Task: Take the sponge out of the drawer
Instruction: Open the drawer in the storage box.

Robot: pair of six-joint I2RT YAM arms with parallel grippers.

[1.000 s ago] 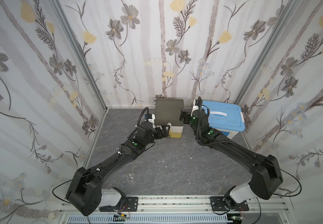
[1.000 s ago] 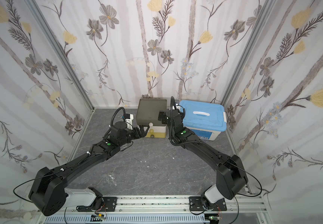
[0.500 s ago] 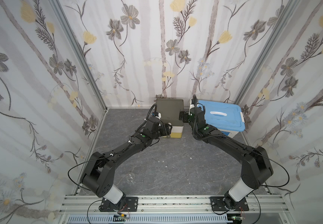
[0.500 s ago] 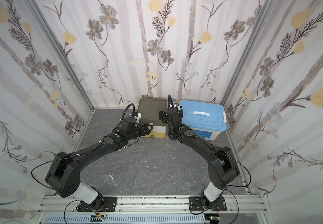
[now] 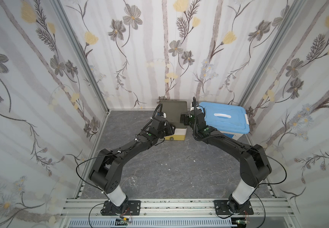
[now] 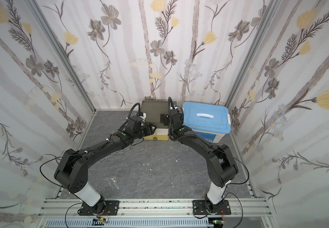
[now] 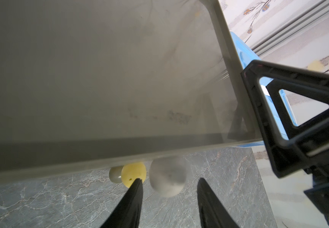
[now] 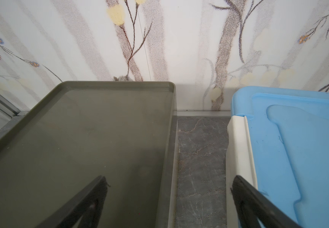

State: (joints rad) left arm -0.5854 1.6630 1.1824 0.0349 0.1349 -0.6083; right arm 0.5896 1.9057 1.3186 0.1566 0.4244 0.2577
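**Q:** Here, what is shown at 12 o'clock of the grey marbled table (image 5: 169, 161)?

**A:** A small drawer unit (image 5: 172, 111) with an olive top is set against the back wall. Its white drawer front (image 5: 177, 130) and, below it, a yellow drawer front (image 5: 177, 136) are seen, with neither visibly pulled out. At its 3 o'clock side a blue-lidded storage box (image 5: 224, 118) is placed, a strip of table being left between them.

**Q:** How is the left gripper (image 7: 169, 183) depicted?

**A:** It is placed at the unit's 6 o'clock face. In the left wrist view its claw is seen narrowed, the two fingers (image 7: 134, 197) being set to either side of a white knob (image 7: 167, 175). Whether the pads press on the knob cannot be told. A yellow knob (image 7: 134, 173) and a greyish knob (image 7: 114, 174) are seen just beside it.

**Q:** And the right gripper (image 5: 185, 119)?

**A:** It is held above the unit's 3 o'clock edge, its claw spread wide with nothing between the fingers (image 8: 92, 199). One is seen over the olive top, the other over the box's rim.

**Q:** Where is the sponge located?

**A:** It is seen in no view; its place cannot be told.
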